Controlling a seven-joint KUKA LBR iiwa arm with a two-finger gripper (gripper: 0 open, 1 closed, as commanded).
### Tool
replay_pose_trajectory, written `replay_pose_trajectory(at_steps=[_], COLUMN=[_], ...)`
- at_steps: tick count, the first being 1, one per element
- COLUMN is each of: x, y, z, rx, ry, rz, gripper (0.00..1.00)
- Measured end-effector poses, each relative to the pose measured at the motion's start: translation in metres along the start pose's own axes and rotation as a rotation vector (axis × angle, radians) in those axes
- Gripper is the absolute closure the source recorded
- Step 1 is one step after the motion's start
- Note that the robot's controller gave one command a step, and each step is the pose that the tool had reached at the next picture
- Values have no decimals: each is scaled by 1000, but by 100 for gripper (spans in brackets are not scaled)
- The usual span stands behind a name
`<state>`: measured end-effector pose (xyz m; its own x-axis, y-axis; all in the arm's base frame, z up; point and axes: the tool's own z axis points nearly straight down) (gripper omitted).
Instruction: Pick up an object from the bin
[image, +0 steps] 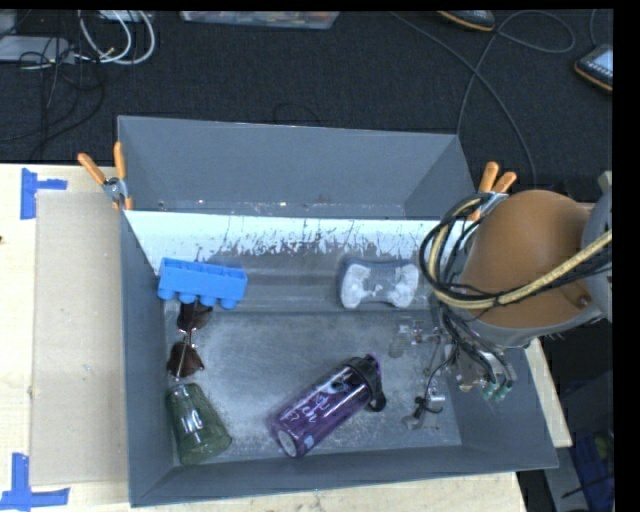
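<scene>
Hanging low over the right side of the bin's (290, 170) floor, the fingers (417, 378) look parted - two thin metal prongs standing apart, with only bare grey floor between them and nothing gripped. Just to their left lies the nearest thing, a purple bottle (318, 410) on its side, its black cap (372, 383) pointing toward the fingers and close beside them, though not touching. Beyond the fingers, toward the back wall and slightly left, a white lumpy piece (378, 284) rests where the floor meets the wall. Well away to the left sit the rest: a blue block (202, 283) against the back wall, a small dark brown thing (187, 342) in front of it - too small to name - and a clear greenish cup (198, 425) tipped on its side in the near left corner. Above and to the right of the fingers, the brown wrist cover (525, 255) and its looped cables (452, 262) lean in over the bin's right rim.
</scene>
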<state>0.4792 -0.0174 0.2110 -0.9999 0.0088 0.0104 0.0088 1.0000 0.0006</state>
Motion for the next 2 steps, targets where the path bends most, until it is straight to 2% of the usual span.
replay_pose_trajectory(at_steps=[1,2], x=[-2,-2], y=[0,29], z=[-4,59], rx=[0,1], ry=[-8,-8], rz=[-1,-147], gripper=[0,0])
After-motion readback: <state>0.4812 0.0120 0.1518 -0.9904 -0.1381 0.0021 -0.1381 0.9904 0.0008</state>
